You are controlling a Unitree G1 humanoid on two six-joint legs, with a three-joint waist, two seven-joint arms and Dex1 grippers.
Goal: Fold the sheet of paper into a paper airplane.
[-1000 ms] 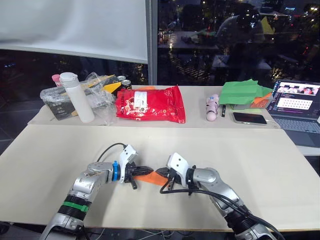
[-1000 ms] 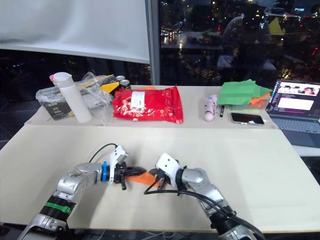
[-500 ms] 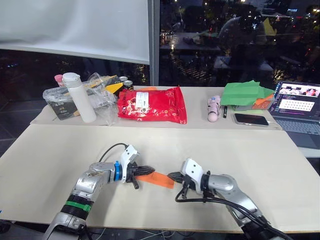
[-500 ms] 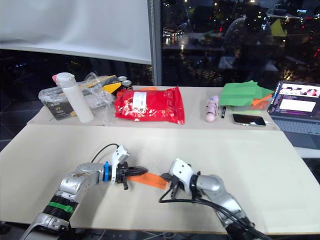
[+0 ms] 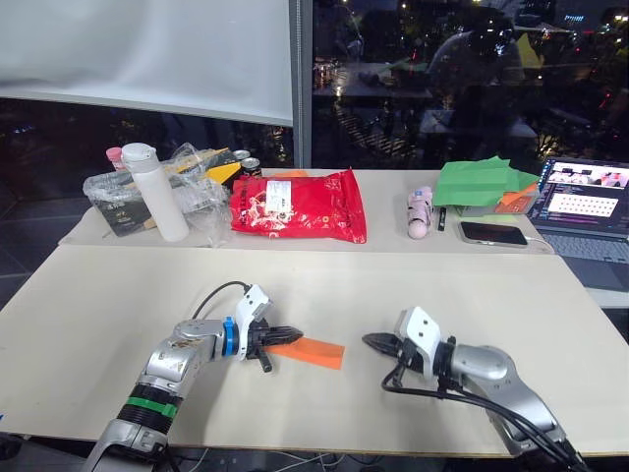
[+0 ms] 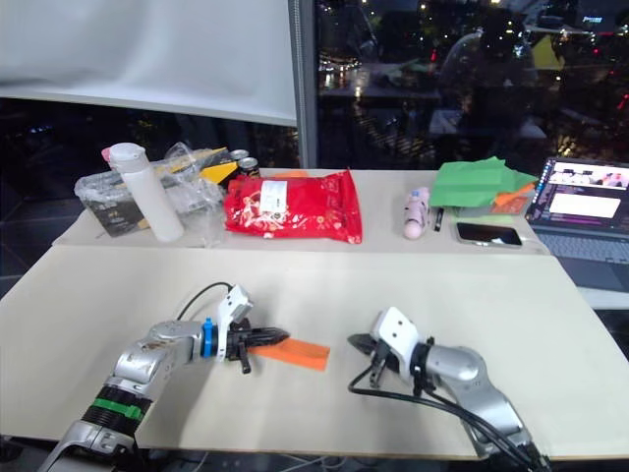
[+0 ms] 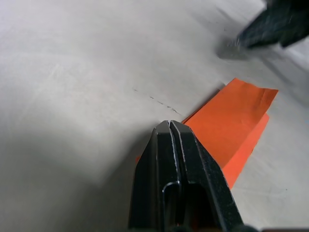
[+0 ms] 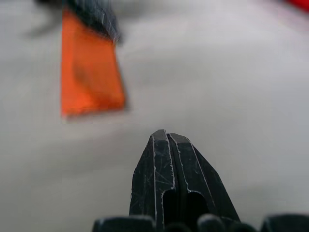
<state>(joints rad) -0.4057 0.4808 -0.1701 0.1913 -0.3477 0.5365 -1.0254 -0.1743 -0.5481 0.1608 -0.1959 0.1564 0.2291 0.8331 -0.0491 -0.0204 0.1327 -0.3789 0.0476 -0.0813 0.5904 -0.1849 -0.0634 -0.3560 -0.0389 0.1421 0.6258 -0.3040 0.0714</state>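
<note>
The sheet of paper (image 5: 316,351) is a narrow folded orange strip lying flat on the near part of the cream table (image 5: 118,295). My left gripper (image 5: 295,334) is shut on the strip's left end; in the left wrist view the sheet of paper (image 7: 227,125) spreads out from under the closed fingertips (image 7: 169,126). My right gripper (image 5: 370,341) is moving away just above the table to the right of the strip, a short gap away, shut and holding nothing. In the right wrist view the sheet of paper (image 8: 89,82) lies ahead of the closed right gripper (image 8: 164,133).
Along the far side of the table sit a white bottle (image 5: 153,192), a clear plastic bag (image 5: 192,192), a red snack bag (image 5: 298,205), a pink item (image 5: 419,212), green paper sheets (image 5: 480,182), a phone (image 5: 489,233) and a laptop (image 5: 588,211).
My right gripper slid, still shut, along the strip and off its right end and drew back to the right. The paper now lies flat, still held at its left end by the left gripper.
</note>
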